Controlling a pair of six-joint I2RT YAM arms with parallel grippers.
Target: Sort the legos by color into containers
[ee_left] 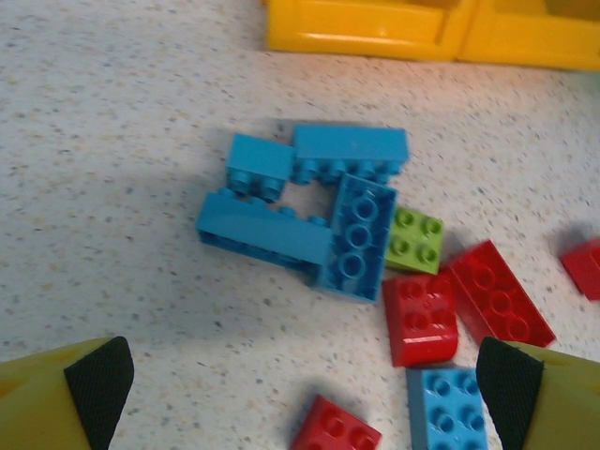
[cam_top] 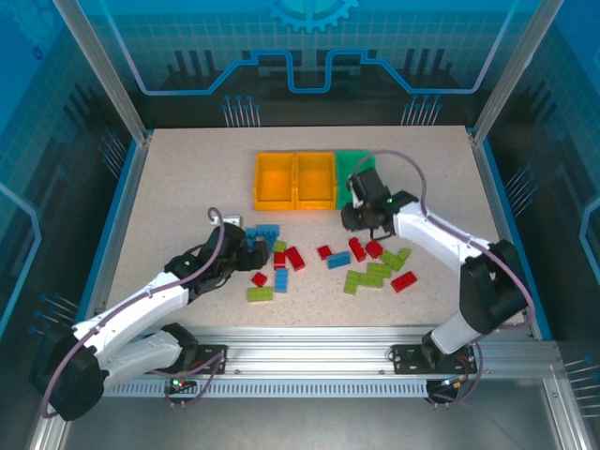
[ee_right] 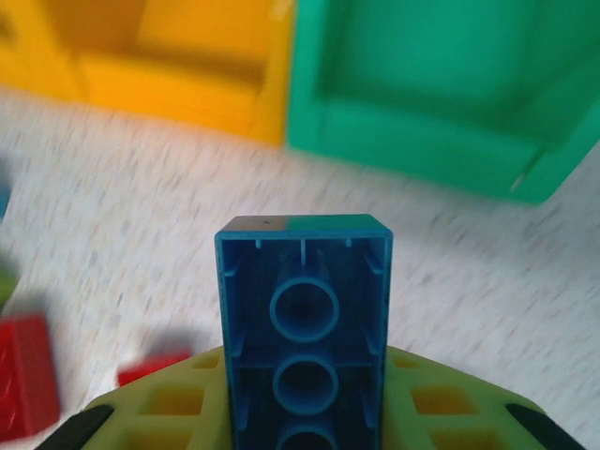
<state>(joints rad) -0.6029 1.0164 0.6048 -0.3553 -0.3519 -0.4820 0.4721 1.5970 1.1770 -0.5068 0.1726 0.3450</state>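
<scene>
My right gripper is shut on a light blue brick, hollow underside facing the wrist camera, held above the table just in front of the green bin. My left gripper is open and low over the table, its fingers spread wide. Ahead of it lies a cluster of blue bricks, then a lime brick and red bricks. The two orange-yellow bins stand side by side, left of the green bin. More red, blue and lime bricks lie scattered mid-table.
A small red brick and a blue one lie between the left gripper's fingers. The yellow bin's front wall is beyond the blue cluster. Blue rails edge the table on both sides.
</scene>
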